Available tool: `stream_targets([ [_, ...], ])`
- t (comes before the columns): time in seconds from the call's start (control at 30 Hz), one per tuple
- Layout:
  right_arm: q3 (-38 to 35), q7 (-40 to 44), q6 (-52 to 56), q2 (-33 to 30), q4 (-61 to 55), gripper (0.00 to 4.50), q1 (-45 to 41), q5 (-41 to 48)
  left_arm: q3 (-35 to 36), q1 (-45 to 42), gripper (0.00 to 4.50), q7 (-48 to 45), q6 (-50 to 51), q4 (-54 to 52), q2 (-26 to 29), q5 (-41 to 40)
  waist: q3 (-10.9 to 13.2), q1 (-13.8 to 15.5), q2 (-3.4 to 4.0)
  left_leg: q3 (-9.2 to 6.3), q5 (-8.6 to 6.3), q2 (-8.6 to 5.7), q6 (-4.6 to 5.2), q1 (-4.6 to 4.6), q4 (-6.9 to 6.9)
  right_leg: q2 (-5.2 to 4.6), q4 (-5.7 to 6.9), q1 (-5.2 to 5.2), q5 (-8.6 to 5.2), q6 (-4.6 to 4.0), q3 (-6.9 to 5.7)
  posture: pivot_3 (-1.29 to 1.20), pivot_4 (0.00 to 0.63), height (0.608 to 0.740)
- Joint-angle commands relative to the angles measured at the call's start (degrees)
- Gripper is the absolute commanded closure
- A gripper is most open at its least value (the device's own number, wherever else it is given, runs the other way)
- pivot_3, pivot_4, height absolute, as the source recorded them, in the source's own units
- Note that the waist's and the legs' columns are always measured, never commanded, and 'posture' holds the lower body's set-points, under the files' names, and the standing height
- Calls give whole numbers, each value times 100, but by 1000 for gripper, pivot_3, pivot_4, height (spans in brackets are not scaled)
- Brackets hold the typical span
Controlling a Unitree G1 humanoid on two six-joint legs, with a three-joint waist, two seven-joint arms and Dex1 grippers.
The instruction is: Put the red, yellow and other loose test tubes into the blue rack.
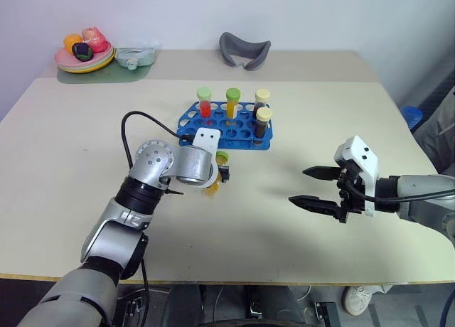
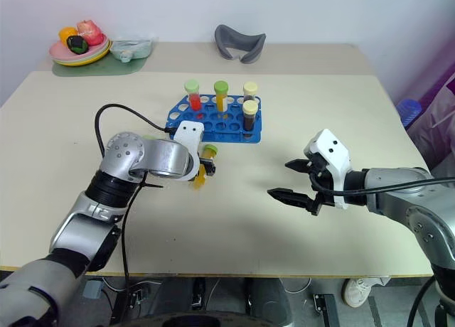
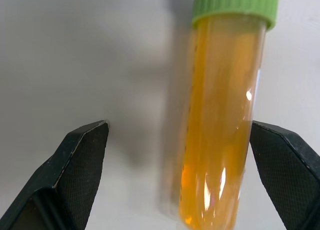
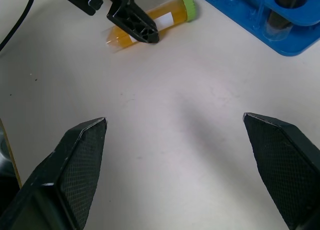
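tube point(image 4: 150, 21) of orange liquid, green-capped, lies on the table point(image 1: 71, 163) just near of the blue rack point(image 1: 226, 128), between the spread fingers of the left claw point(image 3: 180, 190), while the right claw point(image 1: 313, 186) hangs open to the right.

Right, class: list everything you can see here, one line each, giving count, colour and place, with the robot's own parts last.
rack: one, blue, mid-table.
racked tubes: four, green or cream caps, upright in the rack.
loose tube: one, orange liquid, green cap, lying on the table before the rack.
table: one, beige.
plate of toy food: one, far left corner.
grey curved object: one, far edge.
left gripper: open, astride the loose tube.
right gripper: open, over bare table.
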Motion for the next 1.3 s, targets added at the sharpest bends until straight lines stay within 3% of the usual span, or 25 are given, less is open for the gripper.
stream_targets([
  [0.03,-7,21,-137,25,-106,49,-71,-27,23,72,0,412,-201,-2,-142,-177,0,2,0,0,0,-3,0,0,0,-1,-1,1,0,0,0,0,150,707],
  [0.13,43,6,-152,45,-90,49,-102,-43,13,145,0,510,-275,-8,-124,-177,0,4,0,-4,0,-14,1,1,0,-8,-2,3,0,1,0,0,150,707],
  [0.17,52,4,-155,49,-88,16,-108,-45,-8,154,264,514,-319,-6,-82,-177,0,3,0,-4,0,-15,1,2,0,-9,-2,4,0,1,0,0,150,707],
  [0.27,69,-9,-150,53,-86,0,-111,-43,-23,163,1379,515,-402,26,-11,-177,0,3,0,-8,0,-18,1,9,-3,-9,-2,9,0,1,0,0,150,707],
  [0.4,82,-47,-131,62,-104,0,-108,-31,31,151,3387,515,-462,59,-52,-177,1,17,0,-14,0,-21,1,16,-3,-10,-4,21,0,2,-2,0,150,707],
  [0.7,110,-114,-112,92,-107,0,-138,-10,-50,-57,3509,515,-543,24,112,-177,1,10,-1,-18,2,-32,17,17,-10,-25,-45,41,14,27,-7,0,150,707],
  [1.0,208,-31,-147,57,0,0,-248,-59,291,260,3610,249,-212,-860,212,-177,9,1,-3,-17,3,-30,24,15,-45,-31,-86,44,20,36,-6,0,150,707],
  [1.17,399,109,-216,60,171,0,-431,-178,289,272,3610,-141,-34,-1137,463,-177,10,3,-3,-14,9,-32,26,19,-83,-37,-107,40,20,36,-8,0,150,707],
  [1.3,605,258,-321,90,343,0,-630,-329,116,-145,3610,-1136,241,-1290,678,-177,15,14,-3,-12,9,-35,26,19,-86,-38,-111,40,20,36,-10,0,150,707],
])
